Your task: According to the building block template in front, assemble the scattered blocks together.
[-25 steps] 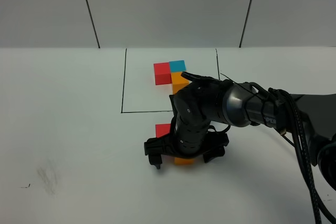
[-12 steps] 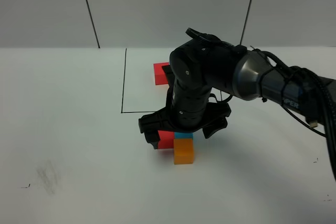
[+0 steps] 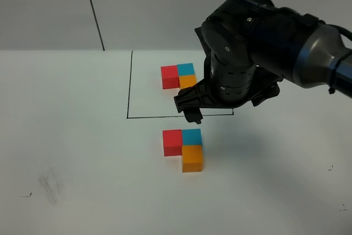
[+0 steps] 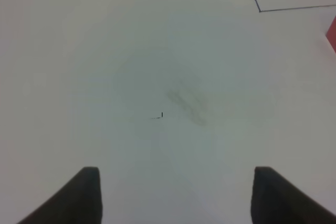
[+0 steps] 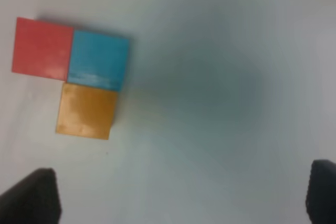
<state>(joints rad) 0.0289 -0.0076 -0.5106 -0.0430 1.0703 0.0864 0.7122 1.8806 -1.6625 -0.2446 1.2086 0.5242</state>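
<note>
Sitting joined near the table's middle, the scattered blocks [image 3: 183,148] copy the building block template [image 3: 179,76], so the right gripper [image 3: 220,103] hangs open and empty.

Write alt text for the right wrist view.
Red cube, blue cube and orange cube lie joined in an L on the white table, orange beside blue. The open right hand hangs above, empty.
</note>
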